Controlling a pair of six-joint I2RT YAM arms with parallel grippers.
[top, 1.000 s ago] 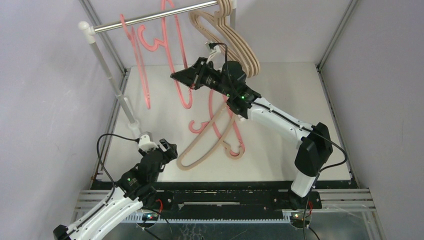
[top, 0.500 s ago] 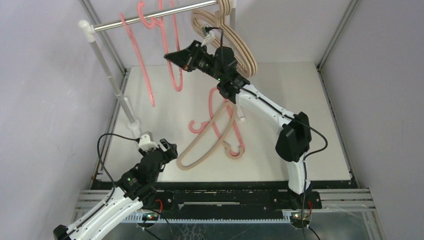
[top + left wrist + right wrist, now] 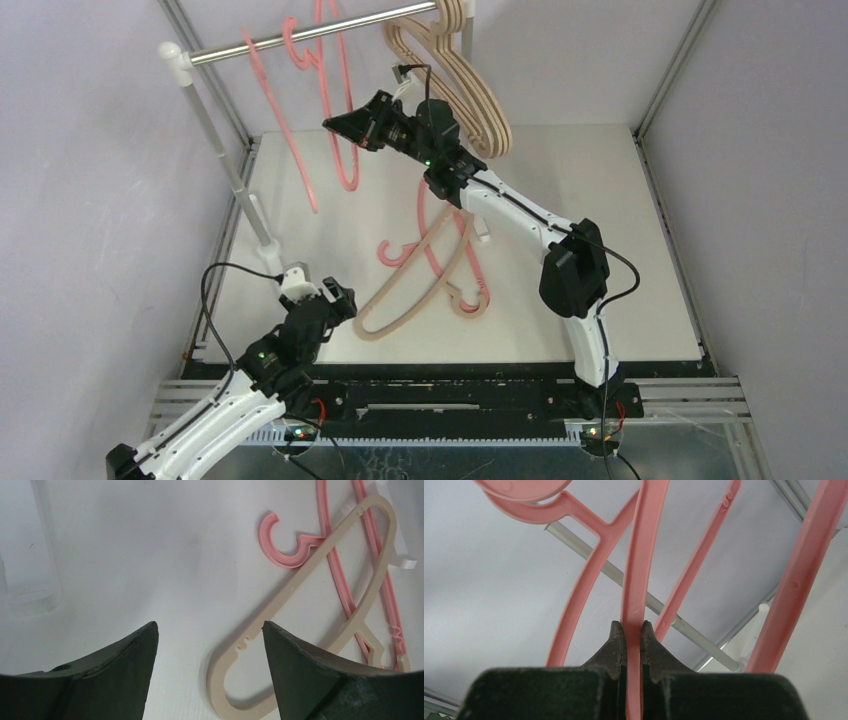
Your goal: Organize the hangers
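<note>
My right gripper (image 3: 335,122) (image 3: 632,625) is raised near the rail (image 3: 220,50) and shut on the straight bar of a pink hanger (image 3: 639,555). That hanger's hook sits up at the rail. Another pink bar (image 3: 794,585) hangs close beside it. Several beige hangers (image 3: 487,115) hang at the rail's right end. On the table lie a beige hanger (image 3: 405,285) (image 3: 216,687) and a pink hanger (image 3: 395,252) (image 3: 285,560), crossing each other. My left gripper (image 3: 335,300) (image 3: 210,630) is open and empty, low over the table just left of the beige hanger's rounded end.
The rail rests on a white post (image 3: 215,150) whose base (image 3: 275,262) stands near my left gripper. Grey walls and metal frame struts enclose the white table (image 3: 600,300) on three sides.
My right arm has carried the pink hanger forward and to the left, bringing its hook to the rail. The left arm has stayed put.
</note>
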